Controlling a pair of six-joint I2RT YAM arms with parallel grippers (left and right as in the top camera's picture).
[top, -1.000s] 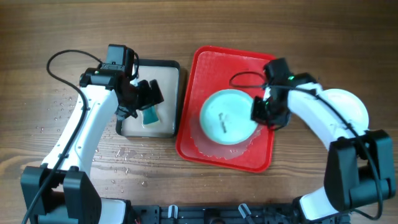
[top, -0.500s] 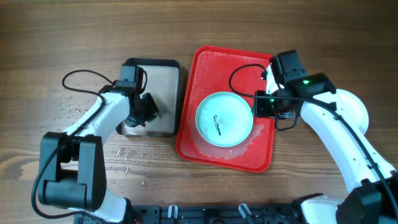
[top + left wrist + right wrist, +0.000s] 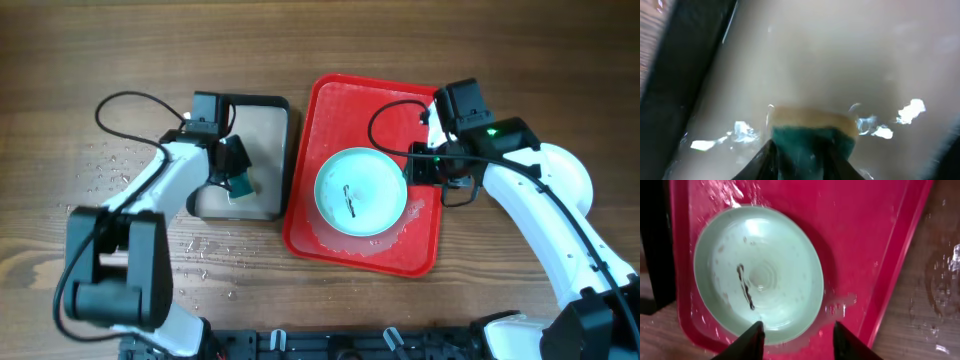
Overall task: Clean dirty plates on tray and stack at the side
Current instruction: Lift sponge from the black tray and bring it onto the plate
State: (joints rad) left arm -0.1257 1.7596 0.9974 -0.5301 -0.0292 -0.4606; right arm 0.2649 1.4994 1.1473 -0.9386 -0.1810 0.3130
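On the red tray [image 3: 330,100], the smeared plate [image 3: 361,190] is lying just left of the right gripper [image 3: 425,170] (nearer arm), its jaws spread and empty; the left gripper [image 3: 237,172] is pinching a green sponge [image 3: 241,186] over the beige tray [image 3: 265,125].

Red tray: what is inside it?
One pale blue plate with a black smear, and water on the tray floor. What lies under the plate is covered.
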